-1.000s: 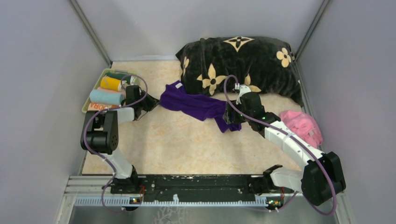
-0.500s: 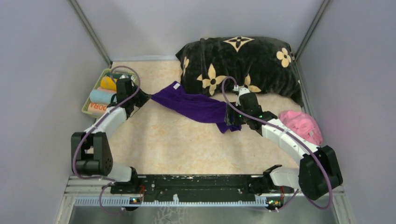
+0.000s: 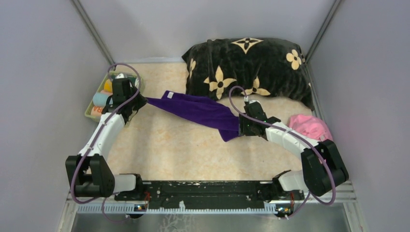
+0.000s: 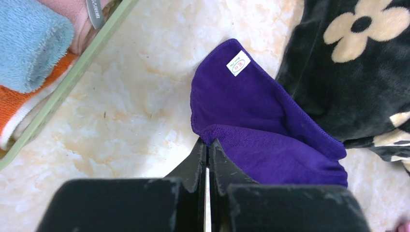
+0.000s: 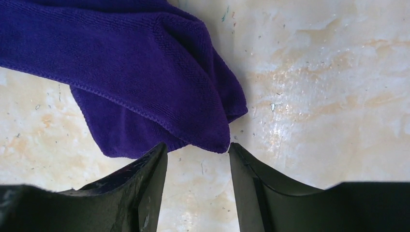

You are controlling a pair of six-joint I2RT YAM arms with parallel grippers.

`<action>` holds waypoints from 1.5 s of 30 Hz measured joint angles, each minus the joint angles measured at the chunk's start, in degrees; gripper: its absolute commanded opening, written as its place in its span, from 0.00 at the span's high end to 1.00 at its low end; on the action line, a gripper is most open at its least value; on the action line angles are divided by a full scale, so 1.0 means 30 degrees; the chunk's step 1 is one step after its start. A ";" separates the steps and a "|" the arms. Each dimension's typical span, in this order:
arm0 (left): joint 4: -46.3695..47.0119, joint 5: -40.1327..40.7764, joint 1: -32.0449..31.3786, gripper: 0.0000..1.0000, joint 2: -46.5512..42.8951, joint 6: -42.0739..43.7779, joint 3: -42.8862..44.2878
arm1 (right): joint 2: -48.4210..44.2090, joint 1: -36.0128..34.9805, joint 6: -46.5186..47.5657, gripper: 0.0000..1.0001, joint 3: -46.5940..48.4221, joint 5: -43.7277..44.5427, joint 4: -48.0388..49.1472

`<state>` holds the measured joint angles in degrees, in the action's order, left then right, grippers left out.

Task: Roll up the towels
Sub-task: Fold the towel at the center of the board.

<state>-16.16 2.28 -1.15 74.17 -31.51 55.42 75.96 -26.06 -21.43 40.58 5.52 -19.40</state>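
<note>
Across the middle of the bench (image 3: 174,150) the purple towel (image 3: 198,110) lies drawn out in a band between my two grippers. My left gripper (image 4: 208,143) is pressed together, pinching the towel's folded hem at its very tip. The corner with the white label (image 4: 238,63) lies loose just beyond, on bare bench. My right gripper (image 5: 198,147) is spread, and the towel's near corner lies flat just ahead of its tips, unclamped. The towel's far edge runs close along the front of the black cushion (image 3: 251,63). A green tray (image 4: 72,77) sits just left of my left gripper, holding a rolled light blue towel (image 4: 29,43) and an orange towel (image 4: 19,106). A pink towel (image 3: 312,128) is bunched by the right wall. I see open bench from the purple towel's near edge back to the arm bases.
</note>
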 measured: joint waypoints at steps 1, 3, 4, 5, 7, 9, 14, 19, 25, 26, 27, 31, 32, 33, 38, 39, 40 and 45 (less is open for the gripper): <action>-0.0138 0.0000 0.0015 0.98 0.0000 0.0182 0.0066 | 0.0007 0.0000 -0.0095 0.51 -0.0044 0.0051 -0.0007; -0.0357 -0.0007 0.0066 0.98 -0.0007 0.0561 0.0204 | 0.0022 0.0000 -0.0270 0.52 -0.0160 0.0160 0.0138; -0.0481 -0.0007 0.0102 0.98 -0.0007 0.0714 0.0291 | 0.0022 0.0000 -0.0313 0.53 -0.0248 0.0182 0.0189; -0.0532 -0.0015 0.0117 0.98 -0.0015 0.0889 0.0357 | 0.0044 0.0000 -0.0386 0.53 -0.0350 0.0219 0.0284; -0.0612 -0.0029 0.0131 0.98 -0.0022 0.1158 0.0408 | 0.0182 0.0000 -0.0408 0.54 -0.0525 0.0233 0.0393; -0.0743 -0.0051 0.0153 0.98 -0.0022 0.1399 0.0408 | 0.0568 0.0000 -0.0444 0.54 -0.0532 0.0219 0.0495; -0.0765 -0.0080 0.0226 0.98 -0.0022 0.1617 0.0408 | 0.1231 0.0000 -0.0546 0.63 -0.0838 0.0248 0.1224; -0.0772 -0.0262 0.0284 0.98 -0.0022 0.1661 0.0408 | 0.1239 0.0000 -0.0510 0.88 -0.0889 0.0896 0.1479; -0.1341 -0.0357 0.0430 0.99 -0.0022 0.1654 0.1413 | 0.0554 -0.0007 -0.0211 1.00 0.0080 0.2586 0.0051; -0.1464 -0.0357 0.0437 0.99 -0.0022 0.1654 0.1960 | 0.0117 -0.0007 -0.0087 1.00 0.0532 0.3067 -0.0364; -0.1537 -0.0357 0.0452 0.99 -0.0022 0.1661 0.2499 | -0.0415 0.0000 0.0146 1.00 0.1173 0.3708 -0.0852; -0.1902 -0.0561 0.0561 0.99 0.0182 0.1596 0.5370 | -0.1938 0.0007 0.1384 1.00 0.4626 0.5996 -0.2018; -0.1945 -0.0685 0.0583 0.99 0.0437 0.1559 0.6477 | -0.2149 0.0015 0.1785 1.00 0.5654 0.6557 -0.2091; -0.1916 -0.0809 0.0605 0.99 0.0641 0.1508 0.7278 | -0.2288 0.0022 0.2259 1.00 0.6812 0.7176 -0.2215; -0.1931 -0.1683 0.0634 0.97 0.0903 0.1377 1.0163 | -0.3235 0.0036 0.4175 1.00 1.0375 0.9216 -0.2244; -0.1945 -0.1836 0.0634 0.97 0.0707 0.1377 1.0295 | -0.3628 0.0036 0.4386 1.00 1.0535 0.9355 -0.2259; -0.2004 -0.1916 0.0634 0.97 0.0503 0.1377 1.0287 | -0.4044 0.0036 0.4524 1.00 1.0542 0.9369 -0.2302; -0.2251 -0.2637 0.0648 0.96 -0.2404 0.1166 0.7468 | -0.7344 0.0044 0.4393 1.00 0.9165 0.8575 -0.3111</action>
<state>-22.92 -5.63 0.80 66.96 -28.01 77.82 53.93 -25.93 -8.25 68.07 31.24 -28.73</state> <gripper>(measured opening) 0.036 0.009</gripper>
